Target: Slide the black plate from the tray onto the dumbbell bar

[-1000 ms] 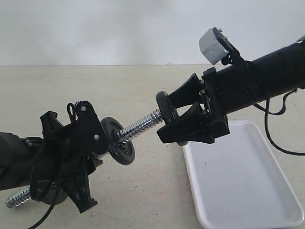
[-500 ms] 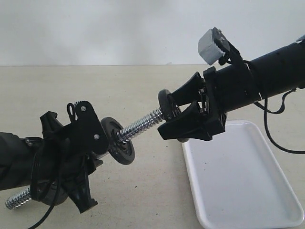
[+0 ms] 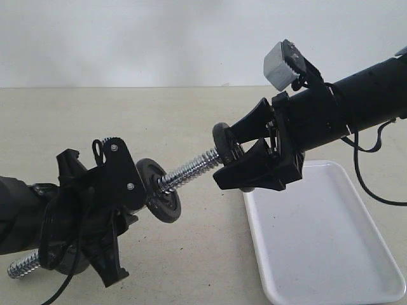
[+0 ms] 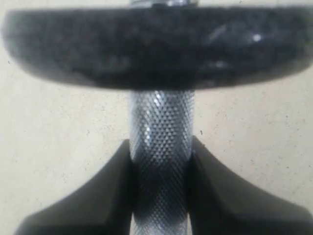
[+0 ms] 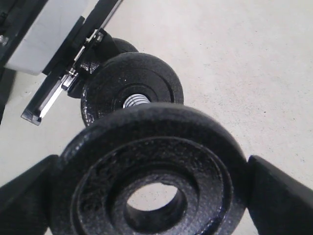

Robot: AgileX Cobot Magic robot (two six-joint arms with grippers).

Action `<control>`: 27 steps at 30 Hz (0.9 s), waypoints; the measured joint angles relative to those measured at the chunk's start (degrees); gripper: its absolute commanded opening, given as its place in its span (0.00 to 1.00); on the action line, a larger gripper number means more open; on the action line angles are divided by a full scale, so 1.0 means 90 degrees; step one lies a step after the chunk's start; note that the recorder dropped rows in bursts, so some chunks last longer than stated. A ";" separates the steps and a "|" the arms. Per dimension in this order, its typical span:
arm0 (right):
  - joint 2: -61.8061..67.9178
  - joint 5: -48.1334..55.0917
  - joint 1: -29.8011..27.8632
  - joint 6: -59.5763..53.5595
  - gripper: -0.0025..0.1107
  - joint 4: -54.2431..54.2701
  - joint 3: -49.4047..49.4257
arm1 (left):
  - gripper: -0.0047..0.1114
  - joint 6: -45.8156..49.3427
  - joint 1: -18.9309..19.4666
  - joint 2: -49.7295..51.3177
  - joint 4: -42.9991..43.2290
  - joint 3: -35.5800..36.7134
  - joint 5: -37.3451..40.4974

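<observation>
Exterior – left gripper (image 3: pixel 130 190): clenched on the bar (image 3: pixel 187 170), which it holds off the desk (image 3: pixel 191 114) with the free threaded end tilted up toward the other arm, probably so a plate can be fed on.
Exterior – mounted plate (image 3: pixel 159 198): already on the bar, just beyond the left gripper.
Exterior – right gripper (image 3: pixel 226 155): grasping the black plate (image 3: pixel 222 141) by its rim, face-on to the bar tip.
Exterior – black plate's place: off the tray (image 3: pixel 318 254), in the air at the bar's tip; whether the tip has entered the hole cannot be told here.
Exterior – arm pose: left arm low, coming in from the lower left and angled upward; right arm slanting down from the upper right, roughly in line with the bar.
Left wrist – grip: both fingers pressed on the knurled bar (image 4: pixel 161 117), with the mounted plate (image 4: pixel 156 49) close ahead of them.
Right wrist – grip: fingers wide on either side of the black plate (image 5: pixel 146 161), leaving the hole free.
Right wrist – alignment: only desk shows through the hole, while the bar end (image 5: pixel 136 101) shows beyond the plate's rim, at the middle of the mounted plate (image 5: pixel 132 93). Hole and bar look not yet lined up.
</observation>
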 measured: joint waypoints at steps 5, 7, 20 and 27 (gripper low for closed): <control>0.0000 -0.0023 0.0000 0.0000 0.02 -0.0016 0.0000 | 0.08 0.0199 0.0000 0.0000 -0.0028 0.0000 0.0012; 0.0000 -0.0023 0.0000 0.0000 0.02 -0.0016 0.0000 | 0.08 0.0259 0.0000 0.0000 -0.0028 0.0000 0.0012; 0.0011 -0.0023 0.0000 0.0000 0.02 0.0193 0.0000 | 0.08 0.0346 0.0000 0.0000 0.0129 0.0000 -0.0029; 0.0011 -0.0023 0.0000 0.0000 0.02 0.0236 0.0000 | 0.08 0.0364 0.0000 0.0000 0.0154 0.0000 -0.0029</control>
